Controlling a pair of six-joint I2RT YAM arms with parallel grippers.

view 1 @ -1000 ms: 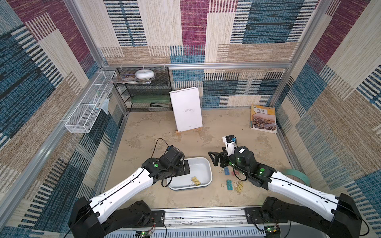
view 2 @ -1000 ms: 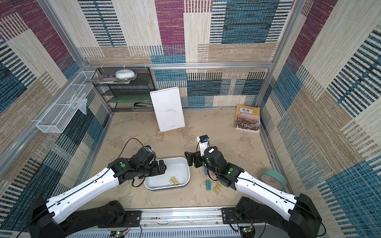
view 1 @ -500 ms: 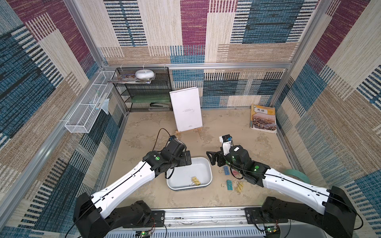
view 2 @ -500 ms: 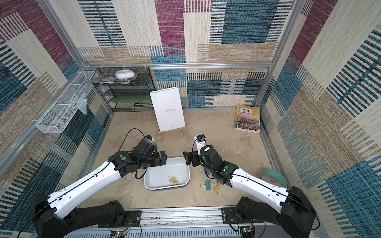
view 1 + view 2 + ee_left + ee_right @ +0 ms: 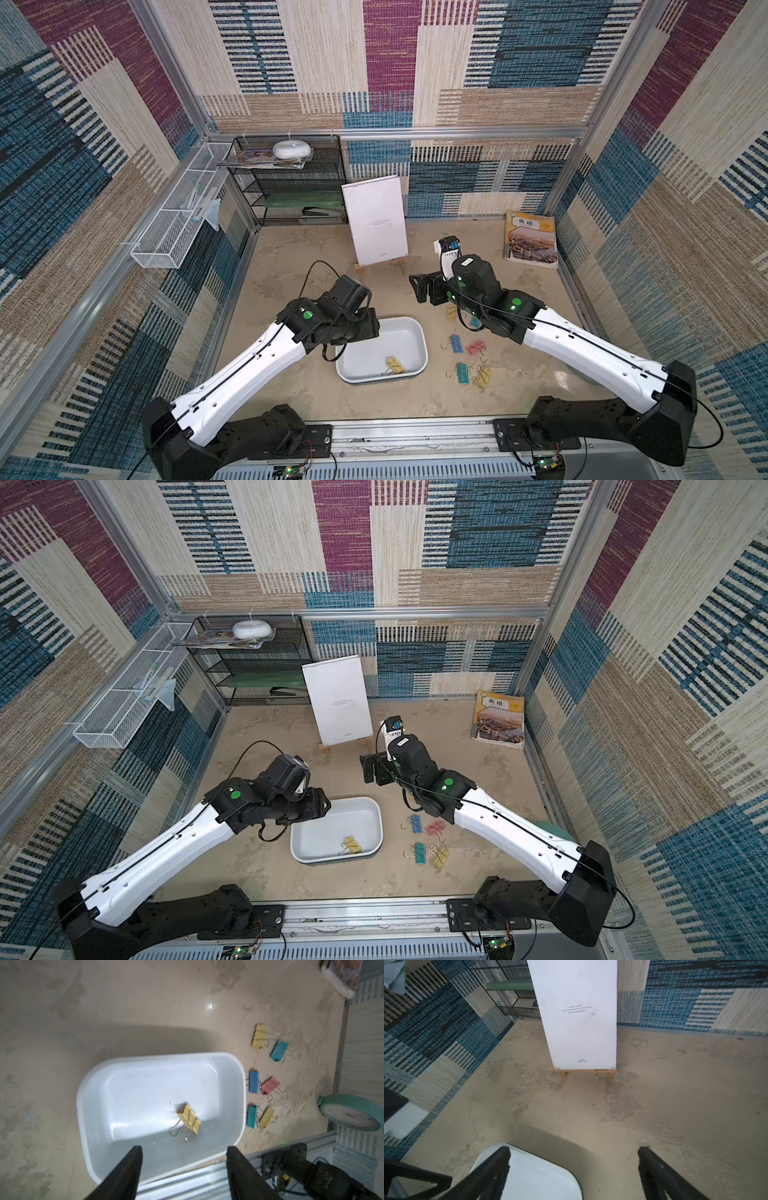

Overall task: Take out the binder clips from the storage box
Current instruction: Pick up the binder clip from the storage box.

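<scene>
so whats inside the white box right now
One yellow clip lies on the floor of the box; the rest that shows is bare. The corner under the left arm is bare too.

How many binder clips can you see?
7. One yellow clip lies in the box. Six lie on the table beside it: two yellow, two teal, one blue, one pink. Others might be hidden.
</scene>
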